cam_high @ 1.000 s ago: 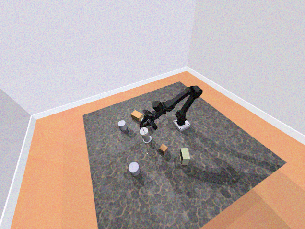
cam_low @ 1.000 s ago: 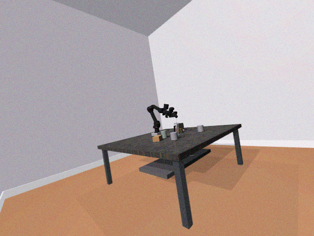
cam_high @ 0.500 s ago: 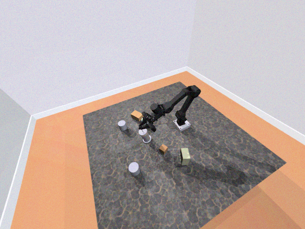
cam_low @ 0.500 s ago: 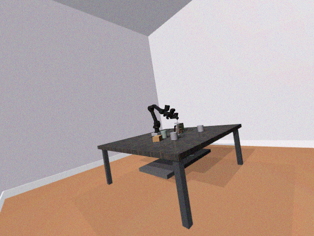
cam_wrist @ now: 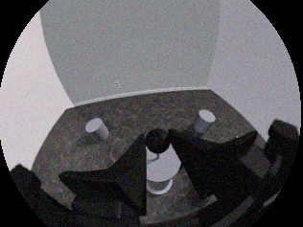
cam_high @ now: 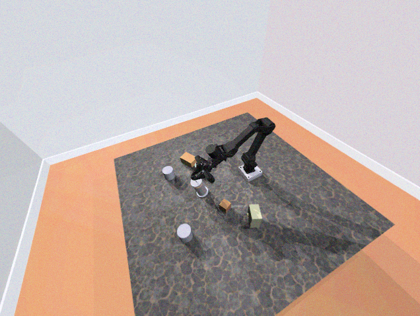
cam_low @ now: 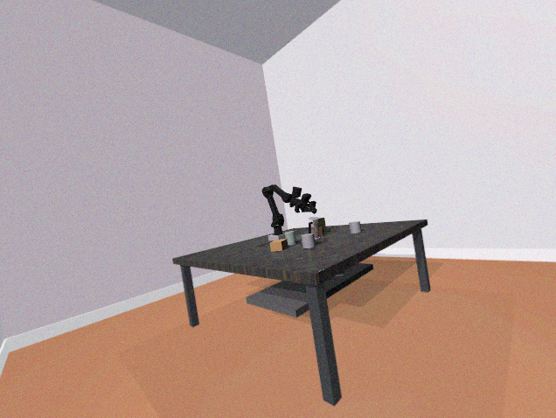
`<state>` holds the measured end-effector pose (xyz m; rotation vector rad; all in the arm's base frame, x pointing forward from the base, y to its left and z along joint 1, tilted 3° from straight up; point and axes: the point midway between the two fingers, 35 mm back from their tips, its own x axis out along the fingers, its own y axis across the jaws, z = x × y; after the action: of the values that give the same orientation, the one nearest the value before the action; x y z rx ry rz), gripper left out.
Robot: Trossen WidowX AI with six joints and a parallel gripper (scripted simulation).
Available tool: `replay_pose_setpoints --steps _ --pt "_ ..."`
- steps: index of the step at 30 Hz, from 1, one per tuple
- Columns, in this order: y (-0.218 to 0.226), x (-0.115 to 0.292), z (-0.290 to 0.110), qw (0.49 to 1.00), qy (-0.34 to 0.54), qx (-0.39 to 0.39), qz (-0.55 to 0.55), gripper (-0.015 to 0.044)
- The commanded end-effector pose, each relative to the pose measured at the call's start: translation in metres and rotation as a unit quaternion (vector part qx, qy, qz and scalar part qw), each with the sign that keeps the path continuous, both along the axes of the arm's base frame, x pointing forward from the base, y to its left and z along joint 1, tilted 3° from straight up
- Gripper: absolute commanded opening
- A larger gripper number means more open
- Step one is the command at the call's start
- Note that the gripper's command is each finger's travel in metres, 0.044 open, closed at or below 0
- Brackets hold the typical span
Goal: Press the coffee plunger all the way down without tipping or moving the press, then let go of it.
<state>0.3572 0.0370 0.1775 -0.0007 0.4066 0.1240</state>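
- Your jaws are clamped on the plunger knob (cam_wrist: 156, 139), the dark ball at the centre of the wrist view, one finger on each side.
- The coffee press (cam_high: 201, 188) stands upright directly under the knob, just below the frame centre in the top view; its long axis runs straight down to the bench (cam_high: 305, 217).
- Judged from this, push along that axis only; any sideways lean could tip it.
- An orange block (cam_high: 187, 158) sits up and left, a grey cylinder (cam_high: 168, 172) further left.
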Motion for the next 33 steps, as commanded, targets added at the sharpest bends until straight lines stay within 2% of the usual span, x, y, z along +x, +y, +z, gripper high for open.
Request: replay_pose_setpoints --steps 1,33 --pt "0.0003 -0.0014 -0.0177 1.0 0.03 0.002 -0.002 0.0116" --pt "0.0008 0.0042 -0.015 1.0 0.03 0.002 -0.002 0.0116"
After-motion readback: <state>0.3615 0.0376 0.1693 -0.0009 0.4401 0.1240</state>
